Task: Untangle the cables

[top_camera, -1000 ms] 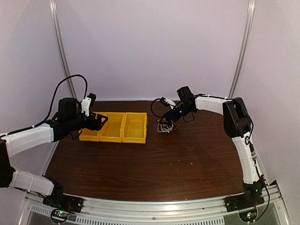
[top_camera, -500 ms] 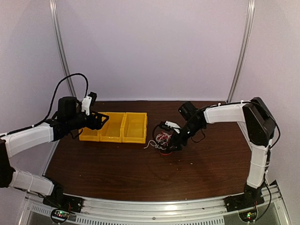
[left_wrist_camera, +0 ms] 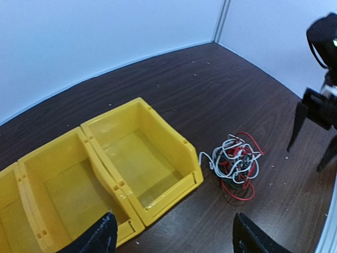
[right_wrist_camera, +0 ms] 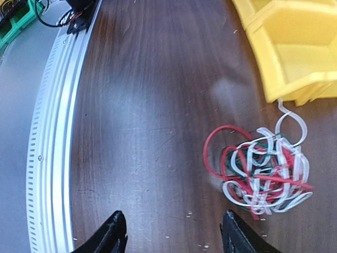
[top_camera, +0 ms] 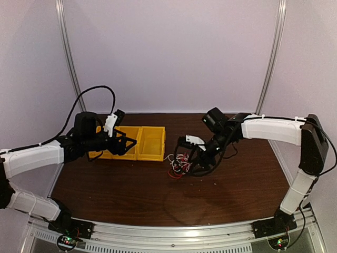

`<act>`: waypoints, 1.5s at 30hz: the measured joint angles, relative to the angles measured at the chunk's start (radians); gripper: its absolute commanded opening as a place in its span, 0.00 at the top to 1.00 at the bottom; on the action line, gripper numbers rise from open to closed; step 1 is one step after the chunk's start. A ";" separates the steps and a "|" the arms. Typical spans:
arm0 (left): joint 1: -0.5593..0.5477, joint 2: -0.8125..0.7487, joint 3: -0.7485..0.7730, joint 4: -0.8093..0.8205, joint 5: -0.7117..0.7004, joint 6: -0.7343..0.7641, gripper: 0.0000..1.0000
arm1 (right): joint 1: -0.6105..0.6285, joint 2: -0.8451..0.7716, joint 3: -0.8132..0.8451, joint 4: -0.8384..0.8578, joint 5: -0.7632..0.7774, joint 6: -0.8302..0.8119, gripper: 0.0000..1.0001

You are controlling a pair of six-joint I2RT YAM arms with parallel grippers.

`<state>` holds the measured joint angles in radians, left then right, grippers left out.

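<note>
**One knot, no strand freed**

Top view: the cables (top_camera: 180,163) lie in a single small clump on the table (top_camera: 158,195), near the end of the row of yellow bins (top_camera: 151,143). The right gripper (top_camera: 195,166) hangs just beside them. The left gripper (top_camera: 128,145) is over the bins, well apart from the clump. I judge the untangling barely begun, with every wire left to separate.

Left wrist view: this pincer's fingers (left_wrist_camera: 105,237) are spread wide and hold nothing. The clump (left_wrist_camera: 237,166) is red, white and dark green loops wound together, with a white loop straying toward the bin's corner.

Right wrist view: these fingers (right_wrist_camera: 113,234) are also wide apart, with bare wood between them. The bundle (right_wrist_camera: 263,176) sits ahead, a red loop bulging from one side.
</note>
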<state>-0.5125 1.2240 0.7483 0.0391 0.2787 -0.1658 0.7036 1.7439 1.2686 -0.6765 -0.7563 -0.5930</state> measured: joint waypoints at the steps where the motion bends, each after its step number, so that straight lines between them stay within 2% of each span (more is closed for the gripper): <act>1: -0.025 0.000 0.001 -0.005 0.005 0.000 0.24 | -0.014 -0.018 0.017 -0.003 0.002 -0.002 0.51; 4: -0.076 0.000 0.003 -0.011 0.028 -0.006 0.24 | -0.077 -0.032 0.087 -0.005 0.002 -0.001 0.54; 8: -0.109 0.002 0.010 -0.010 0.054 -0.045 0.23 | -0.169 0.045 0.183 0.006 0.024 -0.006 0.44; 11: -0.129 -0.002 0.001 0.008 0.061 -0.087 0.23 | -0.204 0.095 0.187 0.028 0.061 -0.020 0.41; 18: -0.144 -0.042 -0.079 0.069 0.066 -0.165 0.23 | -0.193 0.200 0.226 0.039 0.080 -0.096 0.41; 28: -0.144 -0.063 -0.094 0.087 0.064 -0.201 0.23 | -0.161 0.332 0.314 0.044 0.097 -0.143 0.46; 32: -0.144 -0.064 -0.094 0.093 0.054 -0.208 0.23 | -0.148 0.356 0.345 0.040 0.097 -0.163 0.55; 39: -0.144 -0.061 -0.094 0.093 0.017 -0.222 0.23 | -0.134 0.358 0.352 0.011 0.062 -0.214 0.93; 42: -0.144 -0.053 -0.094 0.097 0.014 -0.227 0.23 | -0.130 0.358 0.354 -0.001 0.045 -0.215 0.99; 45: -0.145 -0.042 -0.107 0.130 0.014 -0.232 0.22 | -0.124 0.354 0.352 -0.012 0.027 -0.210 1.00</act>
<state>-0.6579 1.1816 0.6415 0.1692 0.2928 -0.3977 0.5800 2.0983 1.6211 -0.6884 -0.7288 -0.8032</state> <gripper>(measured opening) 0.768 0.012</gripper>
